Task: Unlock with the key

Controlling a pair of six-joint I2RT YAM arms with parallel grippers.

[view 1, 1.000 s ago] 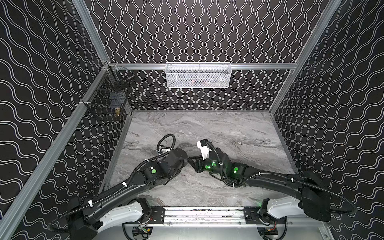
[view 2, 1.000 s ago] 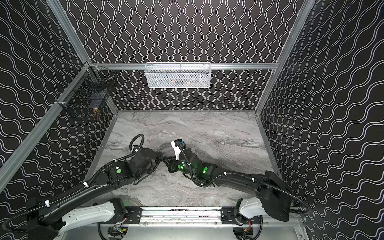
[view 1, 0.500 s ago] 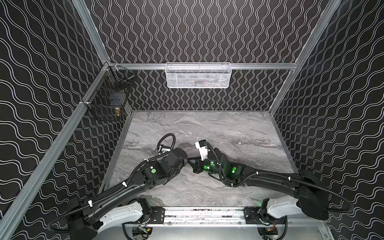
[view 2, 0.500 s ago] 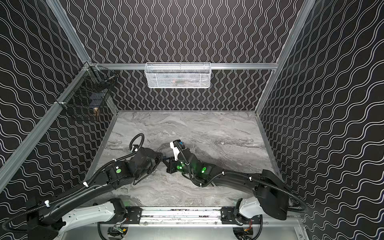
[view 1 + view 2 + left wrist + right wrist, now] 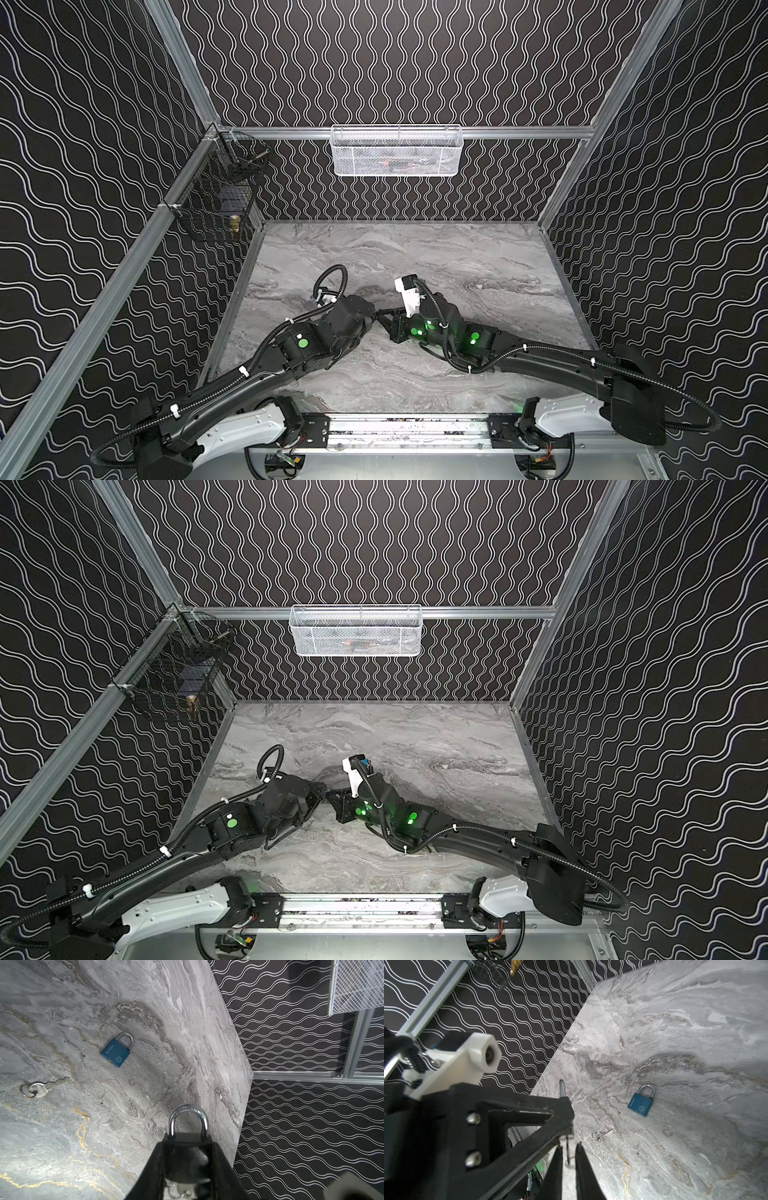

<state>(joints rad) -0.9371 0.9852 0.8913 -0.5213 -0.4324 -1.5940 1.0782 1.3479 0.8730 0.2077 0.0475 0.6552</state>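
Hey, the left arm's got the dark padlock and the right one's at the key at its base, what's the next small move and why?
Probably close the right gripper on the key, ready to turn it. The key looks seated in the base of the dark padlock, which the left gripper clamps, and the right fingers flank it with gaps showing.

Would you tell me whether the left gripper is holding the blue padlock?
No, the blue padlock lies free on the table, while the left gripper grips a dark padlock.
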